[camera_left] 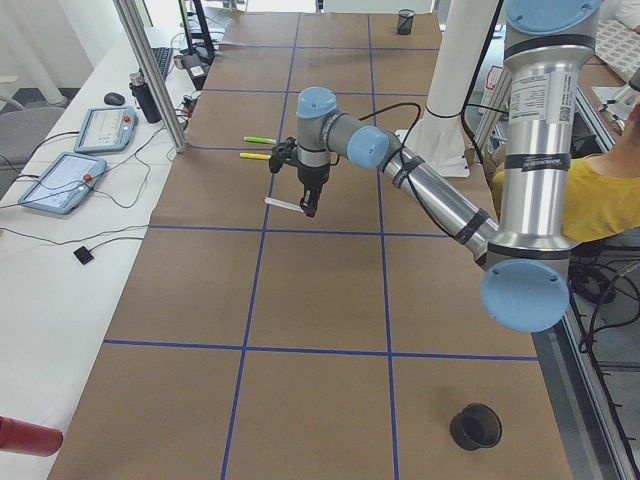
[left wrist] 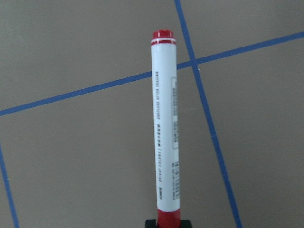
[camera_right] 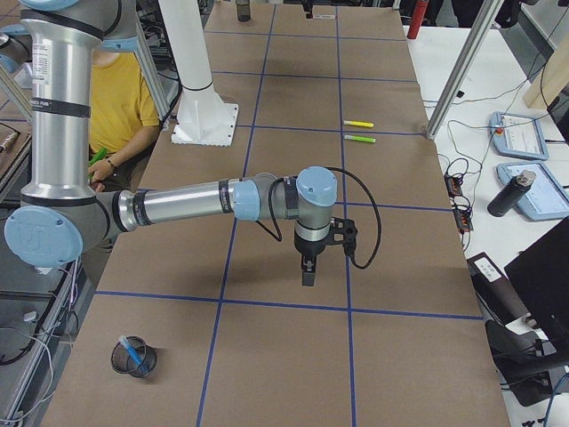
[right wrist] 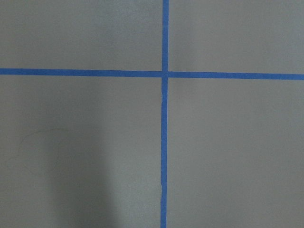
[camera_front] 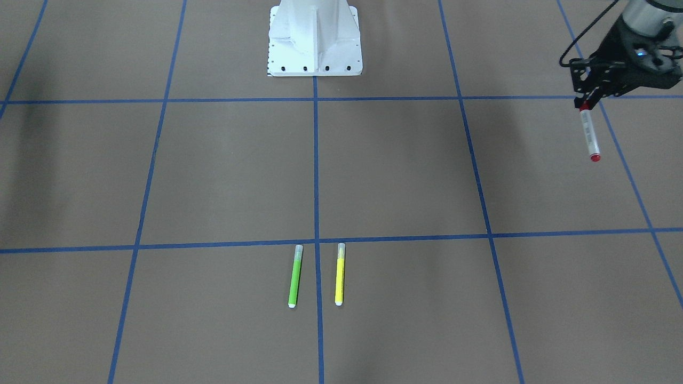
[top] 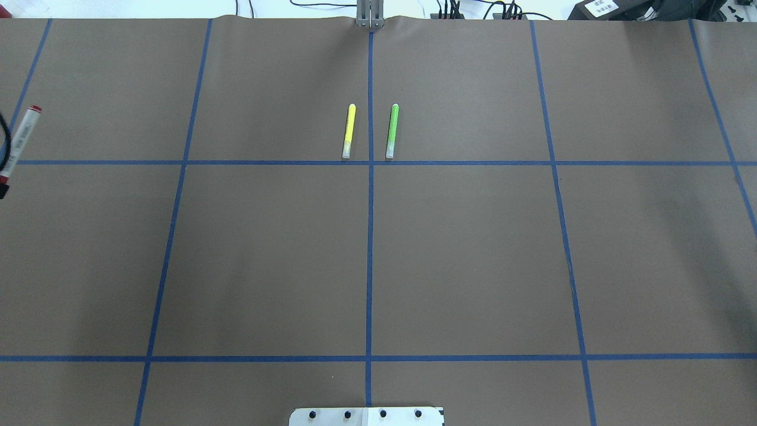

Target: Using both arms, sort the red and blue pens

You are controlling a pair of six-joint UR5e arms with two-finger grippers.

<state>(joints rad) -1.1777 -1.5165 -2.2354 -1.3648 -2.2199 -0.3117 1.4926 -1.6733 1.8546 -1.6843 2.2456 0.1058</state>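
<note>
My left gripper is shut on the red cap end of the red pen, a white-bodied marker. It holds the pen above the brown table at the robot's far left. The pen shows at the left edge of the overhead view, and in the left wrist view it points away over a crossing of blue tape. The blue pen stands in a black mesh cup near the table's right end. My right gripper hangs over a tape line; whether it is open or shut I cannot tell.
A green marker and a yellow marker lie side by side at the table's middle, far from the white base block. An empty black cup stands at the left end. A person in a yellow shirt sits behind the robot.
</note>
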